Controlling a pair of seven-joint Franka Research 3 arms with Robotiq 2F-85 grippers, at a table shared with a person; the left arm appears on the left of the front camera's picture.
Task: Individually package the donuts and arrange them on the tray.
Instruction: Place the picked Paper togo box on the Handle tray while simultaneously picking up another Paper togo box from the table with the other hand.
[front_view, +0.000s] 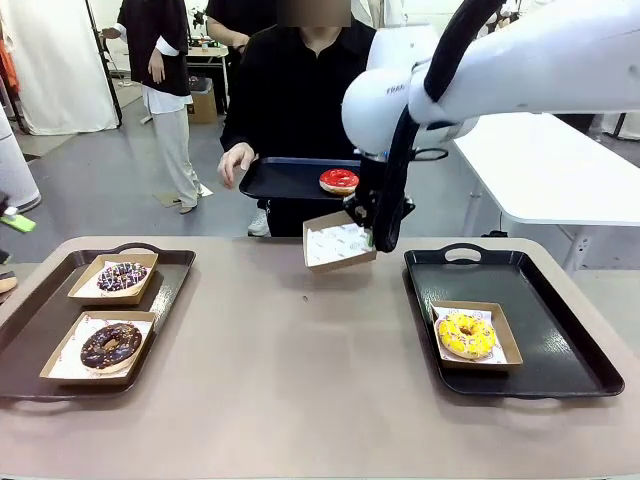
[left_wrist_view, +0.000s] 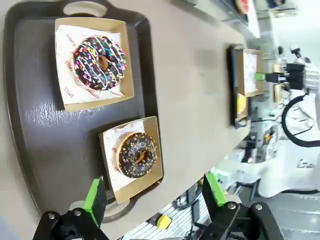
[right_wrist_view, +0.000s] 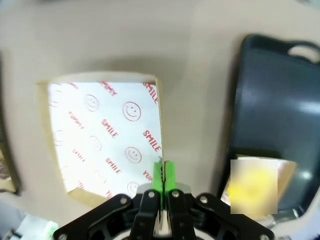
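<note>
On the far tray (front_view: 290, 180) in the person's hands lies the glossy red donut (front_view: 339, 180). Just below, the right gripper (front_view: 372, 236) is pinched on the rim of an empty cardboard box (front_view: 338, 244), tilted above the table (front_view: 300, 370), its paper liner printed with smiley faces. The yellow donut (front_view: 466, 335) sits boxed on the right tray (front_view: 560, 340); the chocolate donut (front_view: 110, 345) and white-sprinkled donut (front_view: 122, 276) sit boxed on the left tray (front_view: 30, 330). The left gripper (left_wrist_view: 155, 200) hangs spread wide above them.

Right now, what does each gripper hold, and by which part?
The right gripper holds an empty paper box by its side wall. The left gripper is open, holding nothing.
</note>
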